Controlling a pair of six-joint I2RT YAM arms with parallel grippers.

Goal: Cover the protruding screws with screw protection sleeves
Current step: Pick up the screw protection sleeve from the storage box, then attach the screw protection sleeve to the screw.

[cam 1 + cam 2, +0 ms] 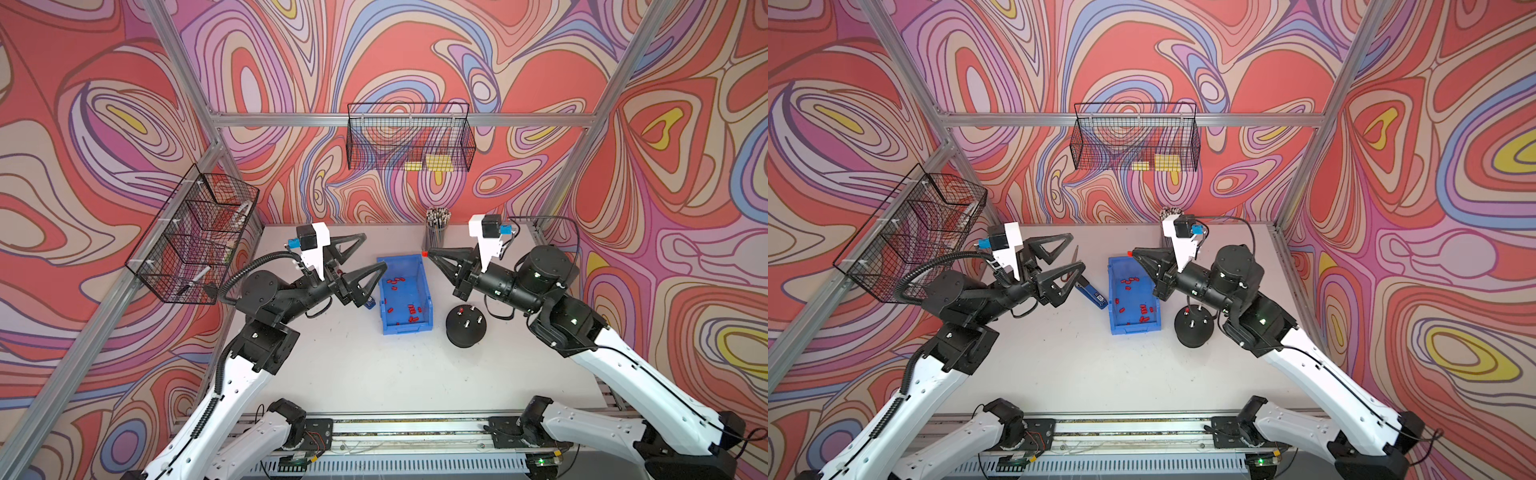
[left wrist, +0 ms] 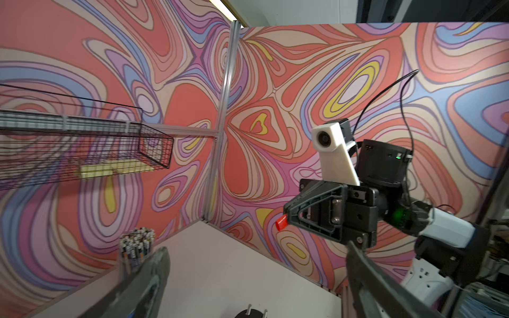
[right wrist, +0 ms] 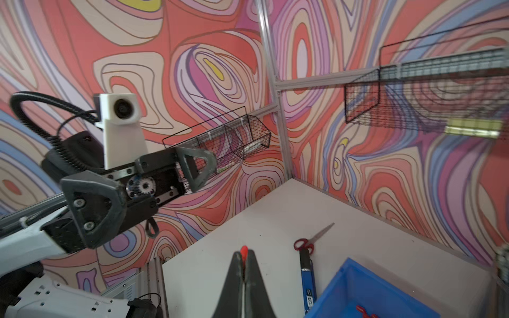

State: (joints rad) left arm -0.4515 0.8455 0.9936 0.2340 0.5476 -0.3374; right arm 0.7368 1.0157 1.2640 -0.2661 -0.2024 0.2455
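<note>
With the right claw [image 1: 428,252] pinching one red sleeve [image 1: 424,253] above the blue bin's [image 1: 399,257] far corner and the left claw [image 1: 374,251] spread empty, the next move is aligning it over a bare stud [image 1: 467,323] on the black base [image 1: 465,334] beside the bin, where one stud seems already capped.

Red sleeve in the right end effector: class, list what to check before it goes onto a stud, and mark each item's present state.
1. Grip: right end effector pinches the red sleeve at its tips: ok.
2. Other arm: left end effector open, empty: ok.
3. Targets: three bare studs on the black base, plus one capped stud: ok.
4. Alignment: red sleeve above a bare stud: not ok, it hangs by the blue bin's far corner.
5. Sleeve's open end facing down: cannot tell.
</note>
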